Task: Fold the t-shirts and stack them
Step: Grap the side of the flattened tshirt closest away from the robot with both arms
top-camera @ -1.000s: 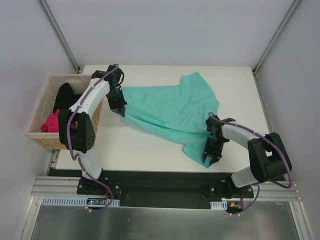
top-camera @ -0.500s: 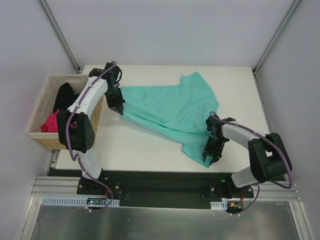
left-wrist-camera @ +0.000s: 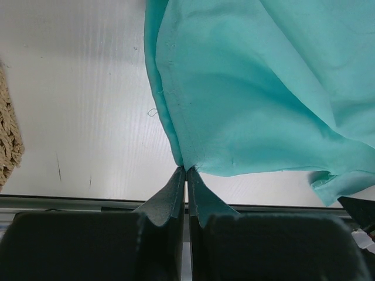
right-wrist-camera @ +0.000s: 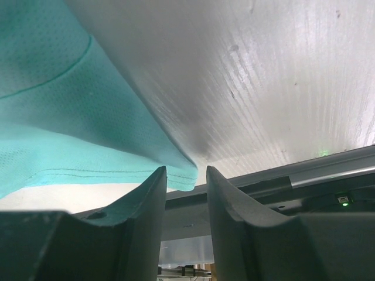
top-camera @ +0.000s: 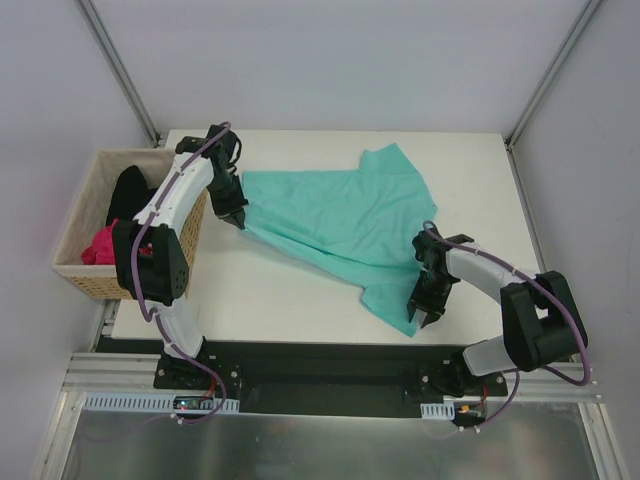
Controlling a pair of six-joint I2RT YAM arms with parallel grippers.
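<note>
A teal t-shirt (top-camera: 340, 215) lies spread and creased across the white table (top-camera: 280, 290). My left gripper (top-camera: 238, 221) is shut on its left hem corner, next to the basket; the left wrist view shows the gripper (left-wrist-camera: 186, 170) pinching the teal t-shirt (left-wrist-camera: 263, 88) at that corner. My right gripper (top-camera: 424, 318) stands open at the shirt's near corner by the table's front edge. In the right wrist view the teal t-shirt's hem corner (right-wrist-camera: 176, 170) lies between the parted fingers of the gripper (right-wrist-camera: 186, 175), with a gap on the right. A magenta t-shirt (top-camera: 98, 245) and a black t-shirt (top-camera: 128, 195) sit in the basket.
A woven wicker basket (top-camera: 75, 270) stands on the table's left end, close to my left arm; its weave (left-wrist-camera: 9, 140) shows at the left of the left wrist view. A metal rail (top-camera: 330, 365) runs along the table's near edge. White walls enclose the back and sides.
My left gripper has held the shirt's corner almost still. My right gripper has stayed almost still at the near corner of the shirt.
</note>
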